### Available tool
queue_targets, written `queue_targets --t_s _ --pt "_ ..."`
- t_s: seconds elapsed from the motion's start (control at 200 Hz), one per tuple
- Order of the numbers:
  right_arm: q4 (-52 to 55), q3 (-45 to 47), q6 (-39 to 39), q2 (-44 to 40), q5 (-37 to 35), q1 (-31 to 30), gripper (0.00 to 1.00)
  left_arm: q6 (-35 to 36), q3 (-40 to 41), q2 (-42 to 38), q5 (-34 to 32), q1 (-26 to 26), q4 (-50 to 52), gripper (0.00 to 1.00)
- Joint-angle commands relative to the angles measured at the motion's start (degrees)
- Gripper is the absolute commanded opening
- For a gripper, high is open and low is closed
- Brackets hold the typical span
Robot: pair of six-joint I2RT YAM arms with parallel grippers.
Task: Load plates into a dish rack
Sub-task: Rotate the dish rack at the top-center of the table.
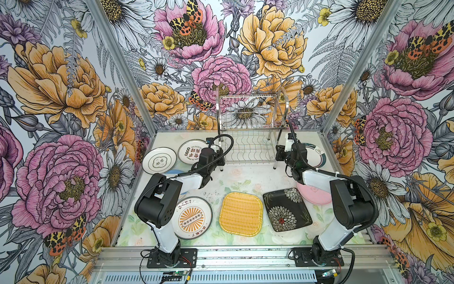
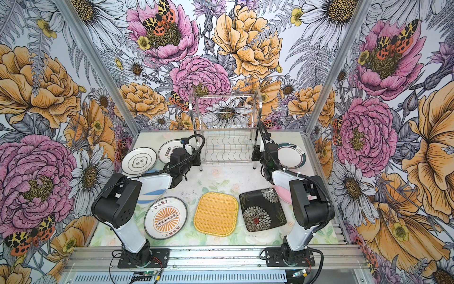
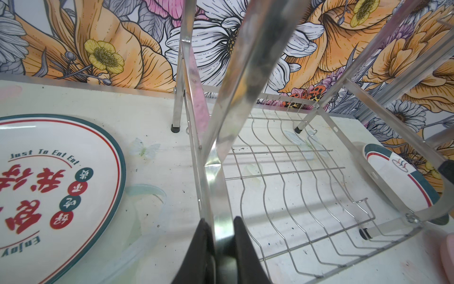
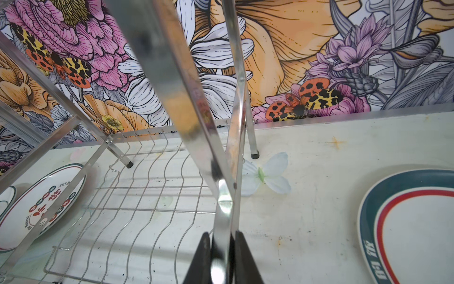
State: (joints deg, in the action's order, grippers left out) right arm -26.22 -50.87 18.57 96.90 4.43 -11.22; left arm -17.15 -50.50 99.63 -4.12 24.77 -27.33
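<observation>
While the plates (image 1: 240, 214) lie flat on the table (image 1: 245, 177), left gripper (image 3: 222, 226) and right gripper (image 4: 222, 236) each clamp a front side-frame leg of the dish rack (image 1: 253, 127), standing at the table's back.

You see flowered wallpaper (image 1: 61, 98) filling the left, top and right of both top views. A pale table (image 1: 245, 177) with faint flower print lies at lower centre. Below it, a metal rail (image 1: 245, 255) crosses the frame; a small circuit board (image 1: 175, 273) sits at the bottom edge.
</observation>
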Motion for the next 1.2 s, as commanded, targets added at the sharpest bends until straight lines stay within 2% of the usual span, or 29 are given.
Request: queue_targets --t_s 0.0,0.425,0.746,0.826,0.871,0.951,1.036,1.196 --pt "3.8 0.1 -2.2 -1.2 4.4 -0.6 0.0 0.7 3.2 -3.0 3.1 3.0 -0.4 0.01" --pt "3.8 5.2 -0.7 -4.7 6.9 -1.4 0.0 -1.2 14.2 -14.3 -2.2 7.0 1.8 0.0" --pt "4.1 5.4 -0.3 -4.3 6.5 -4.2 0.0 -1.1 17.3 -19.5 -5.2 7.5 5.0 0.02" --pt "4.5 5.3 0.0 -4.4 5.8 -4.2 0.01 -1.2 16.9 -19.7 -5.2 7.5 5.7 0.1" --pt "4.9 5.2 0.1 -5.0 5.1 -4.1 0.04 -1.1 16.5 -19.9 -5.4 7.5 6.1 0.19" --pt "6.5 4.8 0.2 -6.3 4.4 -4.1 0.17 -1.3 16.1 -20.6 -6.3 7.8 7.1 0.38" --pt "9.2 4.0 0.2 -7.6 4.3 -3.8 0.32 -1.3 15.9 -21.7 -7.5 8.3 8.2 0.52" --pt "15.2 3.4 0.8 -11.5 4.6 -3.3 0.53 -1.6 15.5 -25.5 -9.7 9.2 12.0 0.63"
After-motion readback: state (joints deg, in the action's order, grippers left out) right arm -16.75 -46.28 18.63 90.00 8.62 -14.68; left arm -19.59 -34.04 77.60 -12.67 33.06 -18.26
